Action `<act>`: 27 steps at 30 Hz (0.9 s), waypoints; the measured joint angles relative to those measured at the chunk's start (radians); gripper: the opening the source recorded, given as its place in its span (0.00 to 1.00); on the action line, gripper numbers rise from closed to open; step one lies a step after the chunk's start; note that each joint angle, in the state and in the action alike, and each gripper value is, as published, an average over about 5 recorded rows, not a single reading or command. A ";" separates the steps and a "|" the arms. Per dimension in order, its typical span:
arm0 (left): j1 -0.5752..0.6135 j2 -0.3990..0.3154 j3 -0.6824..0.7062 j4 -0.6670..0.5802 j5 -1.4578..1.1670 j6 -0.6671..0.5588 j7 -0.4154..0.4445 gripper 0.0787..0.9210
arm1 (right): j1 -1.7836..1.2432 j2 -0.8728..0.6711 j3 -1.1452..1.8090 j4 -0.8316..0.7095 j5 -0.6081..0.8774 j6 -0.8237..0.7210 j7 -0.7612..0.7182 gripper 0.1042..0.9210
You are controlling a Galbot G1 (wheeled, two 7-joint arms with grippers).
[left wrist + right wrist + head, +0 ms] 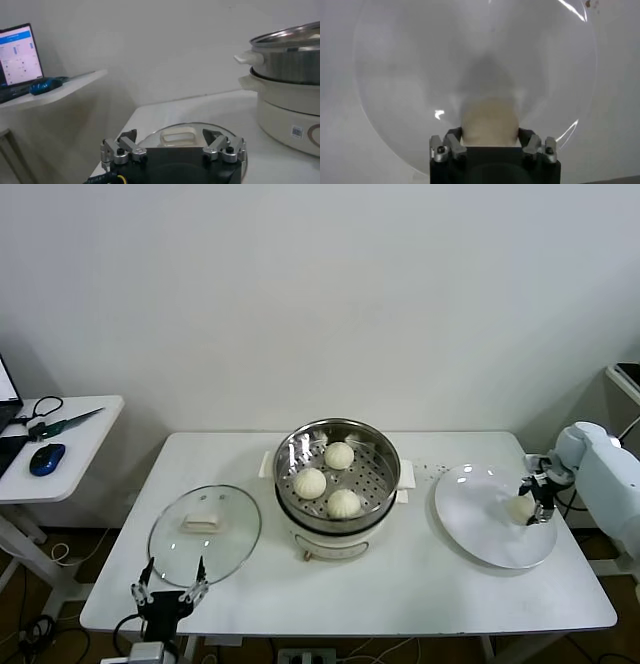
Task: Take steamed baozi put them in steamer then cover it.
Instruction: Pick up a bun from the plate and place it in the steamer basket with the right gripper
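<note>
At the near left edge of the table, the left gripper waits with its fingers spread, just short of the cover, which lies flat with its white handle's long axis running left to right. Farther back at the middle, the steamer stands upright and uncovered with three steamed baozi on its perforated tray. Over on the right, the right gripper has its fingers open on either side of the fourth bun on the white plate.

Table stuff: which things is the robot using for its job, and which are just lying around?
For the job: the steamer, three baozi in it, one baozi on the plate between the open fingers of the right end effector, the cover.
Lying about: mouse, laptop.
</note>
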 measured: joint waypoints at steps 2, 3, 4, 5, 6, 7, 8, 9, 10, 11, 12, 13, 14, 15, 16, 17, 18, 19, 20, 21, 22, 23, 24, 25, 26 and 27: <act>0.001 0.000 0.000 0.000 0.000 -0.001 0.000 0.88 | 0.004 -0.001 0.002 0.000 0.000 0.002 -0.003 0.74; 0.002 0.000 0.000 -0.001 0.000 -0.001 0.000 0.88 | 0.005 -0.001 0.003 0.000 0.000 0.003 -0.005 0.74; 0.003 0.000 0.000 -0.001 0.000 -0.001 0.000 0.88 | 0.007 -0.002 0.003 0.001 0.001 0.003 -0.007 0.74; 0.003 0.000 0.001 -0.002 0.000 -0.002 0.000 0.88 | 0.009 -0.004 0.002 0.004 0.004 0.003 -0.009 0.73; 0.003 0.000 0.001 -0.002 0.000 -0.002 0.001 0.88 | 0.011 -0.006 0.000 0.006 0.008 0.002 -0.010 0.73; 0.004 0.000 0.001 -0.003 0.000 -0.003 0.001 0.88 | 0.014 -0.008 -0.003 0.010 0.013 0.001 -0.012 0.73; 0.004 0.000 0.001 -0.004 0.000 -0.003 0.002 0.88 | 0.017 -0.011 -0.009 0.015 0.022 -0.001 -0.013 0.73; 0.004 0.000 0.002 -0.005 0.000 -0.004 0.003 0.88 | 0.022 -0.015 -0.017 0.022 0.034 -0.005 -0.014 0.73; 0.005 0.000 0.002 -0.006 0.000 -0.006 0.004 0.88 | 0.027 -0.019 -0.028 0.029 0.049 -0.009 -0.016 0.73; 0.006 0.000 0.003 -0.008 -0.001 -0.007 0.006 0.88 | 0.035 -0.024 -0.041 0.039 0.067 -0.014 -0.018 0.73; 0.007 0.000 0.004 -0.009 -0.001 -0.009 0.009 0.88 | 0.044 -0.029 -0.058 0.051 0.088 -0.021 -0.020 0.73; 0.007 0.000 0.005 -0.010 -0.001 -0.011 0.011 0.88 | 0.055 -0.035 -0.076 0.064 0.111 -0.028 -0.022 0.73; 0.008 0.000 0.006 -0.012 -0.002 -0.013 0.014 0.88 | 0.068 -0.041 -0.098 0.080 0.138 -0.037 -0.025 0.73; 0.009 0.000 0.007 -0.013 -0.003 -0.015 0.016 0.88 | 0.083 -0.047 -0.122 0.096 0.167 -0.047 -0.027 0.74; 0.009 0.000 0.009 -0.015 -0.005 -0.017 0.019 0.88 | 0.101 -0.052 -0.148 0.113 0.197 -0.058 -0.029 0.74; 0.010 0.000 0.010 -0.017 -0.006 -0.018 0.022 0.88 | 0.122 -0.055 -0.178 0.132 0.231 -0.070 -0.030 0.74; 0.012 0.001 0.012 -0.020 -0.008 -0.019 0.024 0.88 | 0.146 -0.057 -0.210 0.150 0.266 -0.082 -0.031 0.74; 0.013 0.001 0.014 -0.022 -0.009 -0.020 0.027 0.88 | 0.171 -0.058 -0.243 0.167 0.301 -0.095 -0.031 0.73; 0.015 0.002 0.015 -0.024 -0.009 -0.021 0.029 0.88 | 0.199 -0.059 -0.279 0.185 0.337 -0.107 -0.031 0.73; 0.017 0.003 0.017 -0.025 -0.009 -0.022 0.032 0.88 | 0.229 -0.059 -0.315 0.202 0.374 -0.120 -0.031 0.73; 0.019 0.005 0.019 -0.027 -0.009 -0.024 0.035 0.88 | 0.258 -0.058 -0.352 0.219 0.410 -0.132 -0.031 0.73; 0.021 0.006 0.021 -0.028 -0.008 -0.025 0.038 0.88 | 0.289 -0.057 -0.390 0.236 0.447 -0.144 -0.030 0.73; 0.024 0.007 0.023 -0.030 -0.007 -0.027 0.041 0.88 | 0.321 -0.055 -0.428 0.254 0.485 -0.157 -0.029 0.73; 0.026 0.009 0.026 -0.031 -0.007 -0.029 0.044 0.88 | 0.352 -0.053 -0.466 0.273 0.523 -0.170 -0.026 0.73; 0.028 0.011 0.029 -0.032 -0.006 -0.031 0.048 0.88 | 0.385 -0.050 -0.505 0.294 0.562 -0.183 -0.023 0.73; 0.030 0.013 0.031 -0.032 -0.005 -0.033 0.051 0.88 | 0.418 -0.046 -0.544 0.317 0.602 -0.197 -0.019 0.73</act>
